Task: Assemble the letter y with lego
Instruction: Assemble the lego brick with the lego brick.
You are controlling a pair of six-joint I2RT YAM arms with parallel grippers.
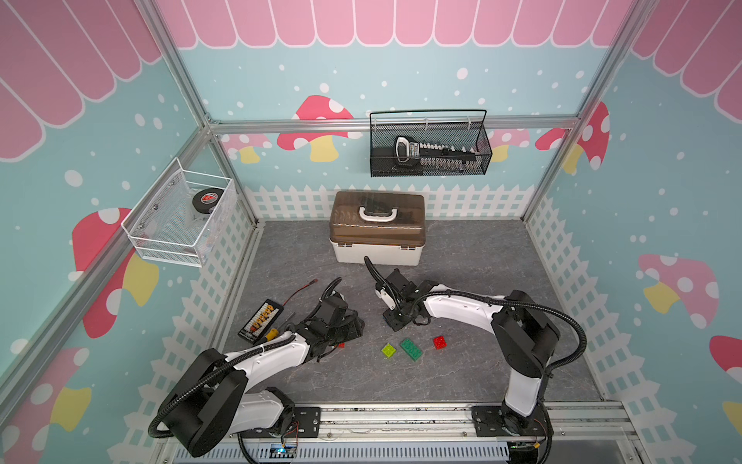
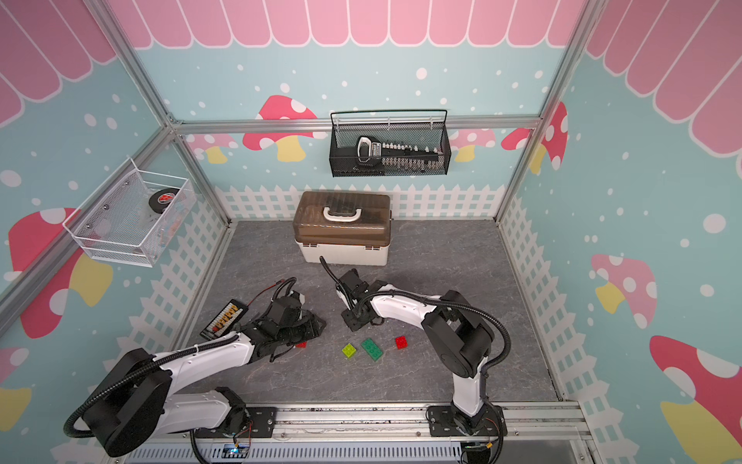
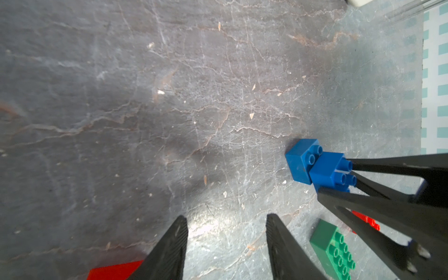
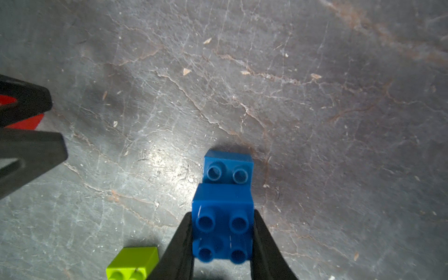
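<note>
Gripping the upper blue brick (image 4: 223, 228), the right hand (image 4: 222, 213) holds it overlapping the lower blue brick (image 4: 228, 167) on the desk (image 4: 315, 121)
From that pair in a top view: lime brick (image 1: 388, 350) at 6 o'clock, green brick (image 1: 411, 348) at 5, red brick (image 1: 439, 342) at 4; left hand (image 3: 226, 215) at 9, fingers apart, empty

Grey mat (image 1: 461, 373): lime brick (image 1: 388, 350), green brick (image 1: 411, 349), red brick (image 1: 439, 342) in loose row, close but apart. Right gripper (image 1: 394, 322) low, just behind lime brick — sliver of blue brick (image 1: 388, 319) at tip. Left gripper (image 1: 355, 326) near mat, second red brick (image 1: 341, 344) peeking out beneath. Toolbox (image 1: 377, 245) by back wall; black board (image 1: 261, 319) near left edge.
</note>
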